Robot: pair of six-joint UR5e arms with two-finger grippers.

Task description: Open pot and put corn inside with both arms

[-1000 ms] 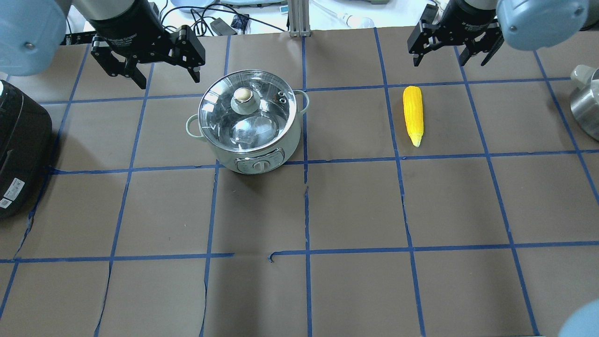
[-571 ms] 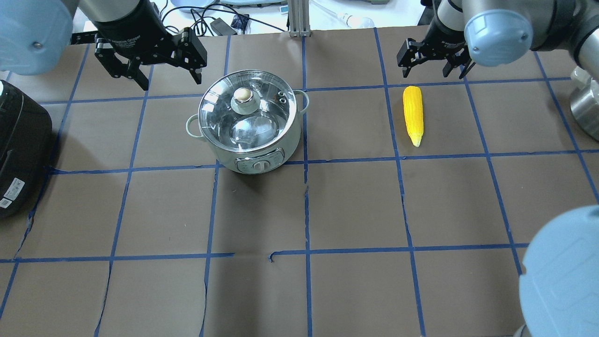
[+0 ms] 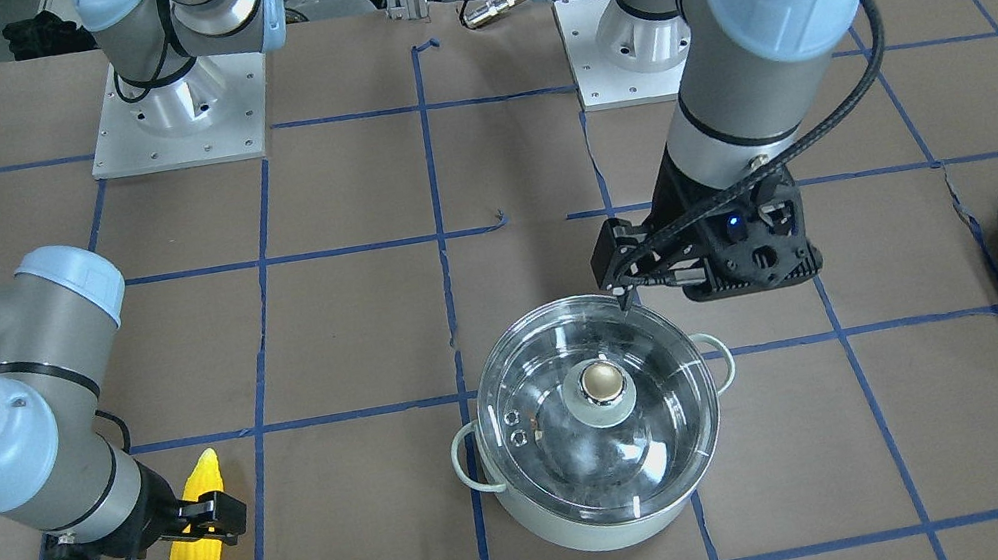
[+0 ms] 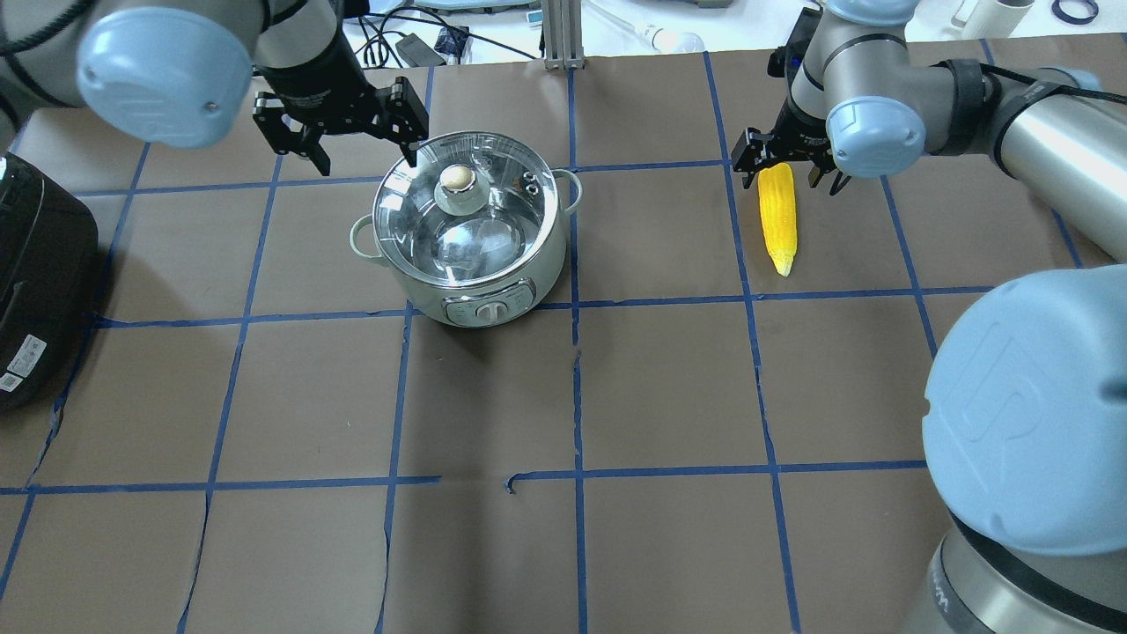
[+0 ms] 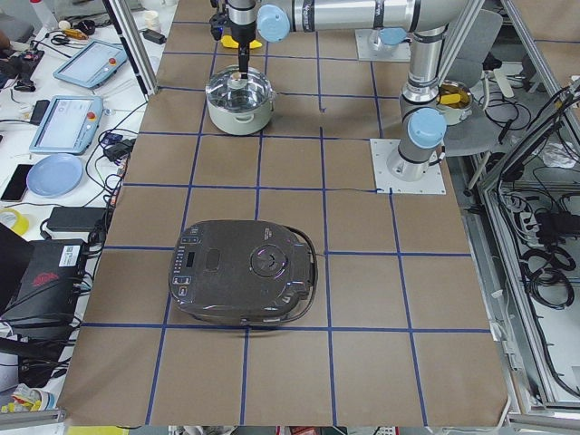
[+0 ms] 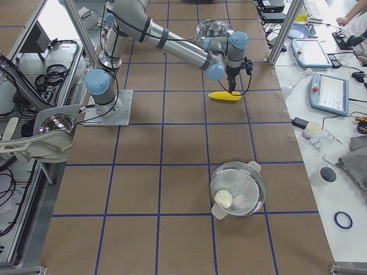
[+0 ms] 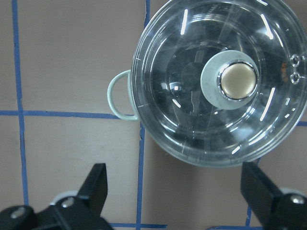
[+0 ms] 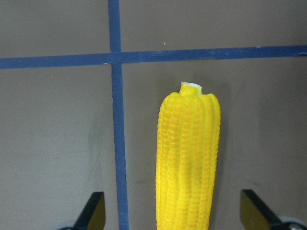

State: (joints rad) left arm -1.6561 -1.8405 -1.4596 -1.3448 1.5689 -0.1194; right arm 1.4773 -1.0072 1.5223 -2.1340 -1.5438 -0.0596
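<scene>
Both spread wide: right pincer straddles the corn, left pincer hovers beside the pot.

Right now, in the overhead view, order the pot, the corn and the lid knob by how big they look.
1. pot: largest by far.
2. corn: long but slim.
3. lid knob: smallest, even though it sits higher, nearer the camera.
</scene>
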